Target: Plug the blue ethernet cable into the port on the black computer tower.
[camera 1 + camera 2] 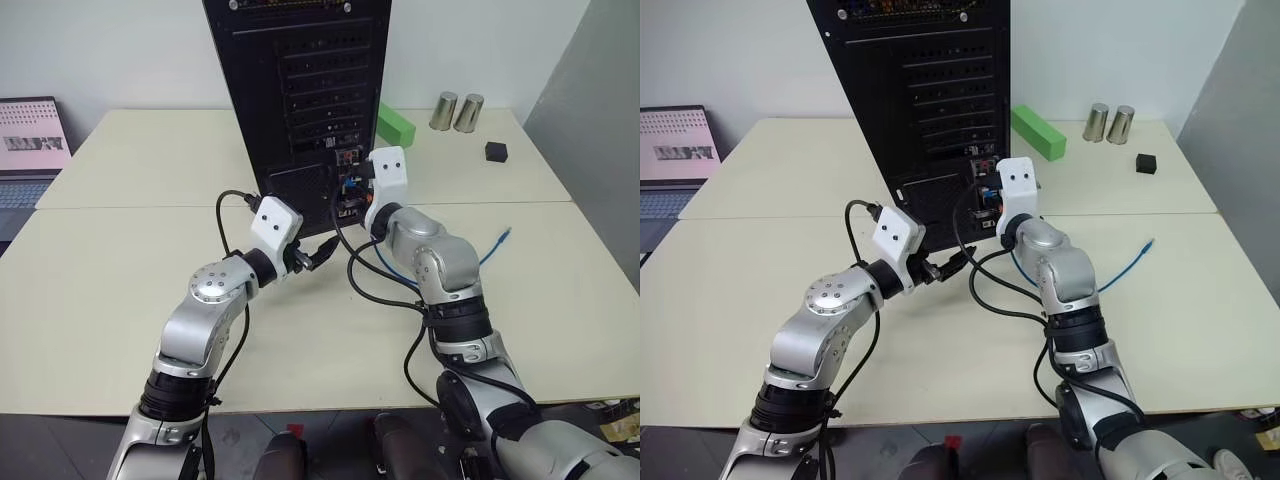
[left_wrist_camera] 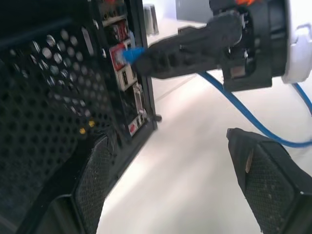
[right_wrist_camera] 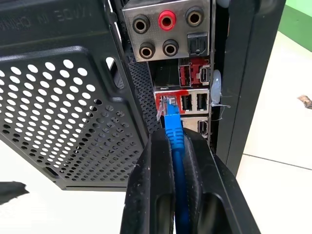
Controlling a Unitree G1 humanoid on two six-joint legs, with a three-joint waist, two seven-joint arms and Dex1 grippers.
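The black computer tower (image 1: 300,90) stands upright at the back of the cream table (image 1: 140,270), its rear panel facing me. My right gripper (image 3: 174,137) is shut on the blue ethernet cable (image 3: 174,131) just behind its clear plug (image 3: 167,108). The plug's tip sits at the mouth of the red-edged port (image 3: 164,98); how deep it reaches I cannot tell. The rest of the cable trails off over the table to the right (image 1: 495,246). My left gripper (image 1: 320,250) hangs open and empty beside the tower's lower vent, a little left of the right gripper (image 2: 195,44).
A green block (image 1: 396,124), two metal cups (image 1: 457,111) and a small black cube (image 1: 496,151) lie at the back right. A laptop (image 1: 30,150) sits at the far left. Black robot wires (image 1: 375,290) loop over the table between my arms.
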